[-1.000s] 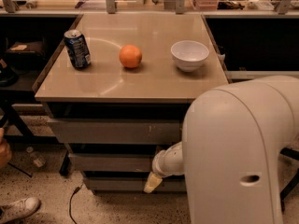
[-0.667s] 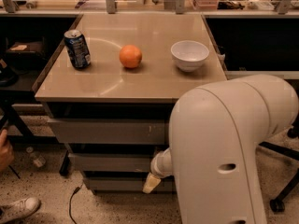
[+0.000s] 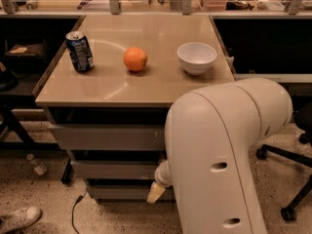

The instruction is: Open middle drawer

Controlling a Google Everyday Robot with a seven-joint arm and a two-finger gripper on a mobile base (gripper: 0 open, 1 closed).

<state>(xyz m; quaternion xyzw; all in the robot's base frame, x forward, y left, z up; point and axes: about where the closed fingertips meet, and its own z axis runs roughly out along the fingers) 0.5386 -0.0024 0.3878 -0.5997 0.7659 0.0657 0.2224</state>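
Observation:
Under the tan tabletop (image 3: 146, 89) stands a grey cabinet with three stacked drawers. The middle drawer (image 3: 114, 170) has a plain flat front that lies flush with the drawers above and below. Its right part is hidden behind my bulky white arm (image 3: 224, 160). My gripper (image 3: 156, 192) hangs at the arm's lower left. It sits just below the middle drawer's front, over the right part of the bottom drawer (image 3: 117, 193). Only its pale yellowish tip shows. The top drawer (image 3: 107, 138) is the tallest.
On the tabletop stand a blue soda can (image 3: 79, 51), an orange (image 3: 135, 59) and a white bowl (image 3: 197, 57). An office chair base (image 3: 287, 179) is on the right. On the floor lie a white shoe (image 3: 19, 218), a cable (image 3: 75, 211) and a small bottle (image 3: 36, 165).
My arm's white bulk has swung left and covers more of the drawers' right side. The gripper tip stays at nearly the same spot. The drawers have not moved.

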